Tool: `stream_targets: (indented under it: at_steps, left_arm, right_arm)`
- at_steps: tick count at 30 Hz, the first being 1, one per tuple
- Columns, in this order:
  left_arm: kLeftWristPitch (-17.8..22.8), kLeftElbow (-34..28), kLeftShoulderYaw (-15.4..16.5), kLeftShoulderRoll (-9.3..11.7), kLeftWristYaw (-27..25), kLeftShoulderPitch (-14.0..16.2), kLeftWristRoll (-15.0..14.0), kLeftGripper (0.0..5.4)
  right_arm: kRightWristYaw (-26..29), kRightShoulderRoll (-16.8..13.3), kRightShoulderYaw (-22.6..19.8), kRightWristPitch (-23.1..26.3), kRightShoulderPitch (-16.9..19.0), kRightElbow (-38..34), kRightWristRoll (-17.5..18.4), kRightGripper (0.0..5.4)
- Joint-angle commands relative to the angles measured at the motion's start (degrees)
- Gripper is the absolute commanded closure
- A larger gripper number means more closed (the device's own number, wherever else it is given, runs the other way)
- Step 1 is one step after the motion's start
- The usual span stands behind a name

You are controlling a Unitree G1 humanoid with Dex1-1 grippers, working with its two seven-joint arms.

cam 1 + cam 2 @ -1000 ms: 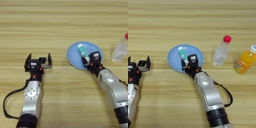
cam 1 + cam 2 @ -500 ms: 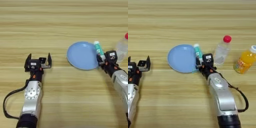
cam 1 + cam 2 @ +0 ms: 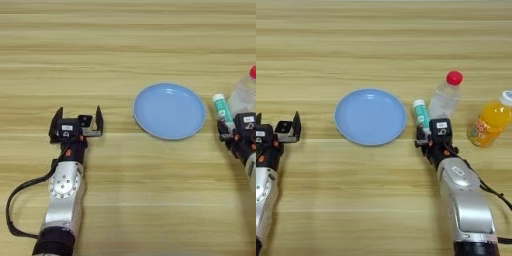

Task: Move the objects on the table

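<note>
The round light-blue plate [image 3: 371,116] lies bare in the middle of the table [image 3: 381,45]. Just past its right rim my right gripper [image 3: 425,131] is shut on the white-and-green tube [image 3: 420,113], which lies nearly flat with its white cap at the far end, close to a clear bottle. The orange-juice bottle [image 3: 489,125] with a white cap stands further right. Well left of the plate, my left gripper [image 3: 78,115] is held just above the table with its two fingers spread open and nothing between them.
A clear plastic bottle with a red cap [image 3: 445,97] stands right behind the held tube, between the plate and the juice bottle. A black cable [image 3: 20,200] loops beside my left forearm.
My right gripper has carried the tube from on top of the plate rightward, off its rim, to beside the clear bottle. The left arm has stayed still.
</note>
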Motion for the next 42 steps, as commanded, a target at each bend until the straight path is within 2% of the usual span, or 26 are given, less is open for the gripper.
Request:
stream_targets:
  at_steps: [1, 9, 14, 15, 19, 35, 39, 42]
  left_arm:
    - [0.37, 0.29, 0.14, 0.18, 0.13, -0.24, 0.68, 0.00]
    - [0.37, 0.17, 0.18, 0.23, 0.14, -0.15, 0.71, 0.00]
    - [0.36, 0.23, 0.27, 0.28, 0.14, -0.19, 0.70, 0.00]
    - [0.37, 0.22, 0.28, 0.29, 0.14, -0.19, 0.72, 0.00]
    - [0.43, 0.14, 0.34, 0.32, 0.10, -0.16, 0.73, 0.00]
    - [0.47, 0.13, 0.53, 0.40, 0.04, -0.20, 0.73, 0.00]
    - [0.45, 0.18, 0.59, 0.47, -0.04, -0.20, 0.65, 0.00]
    - [0.42, 0.21, 0.61, 0.48, -0.08, -0.20, 0.64, 0.00]
  right_arm:
    - [0.25, -0.16, -0.16, -1.16, -1.23, 3.29, 0.20, 3.71]
    - [0.12, 0.18, 0.25, -4.35, -3.24, 11.75, -0.27, 3.71]
    - [0.09, 0.27, 0.47, -5.78, -3.90, 14.39, -0.42, 3.71]
    - [-0.18, 0.15, 0.44, -5.97, -3.94, 14.54, -0.65, 3.42]
    - [-0.34, -0.22, 0.34, -5.91, -3.72, 13.69, -0.72, 2.97]
    - [-0.26, -0.82, 1.38, -1.71, 0.46, -0.96, -0.93, 1.39]
    - [1.61, -0.51, 2.96, 0.72, 2.48, -8.18, 0.97, 0.91]
    - [2.47, -0.03, 4.19, 1.91, 3.05, -10.97, 1.86, 0.56]
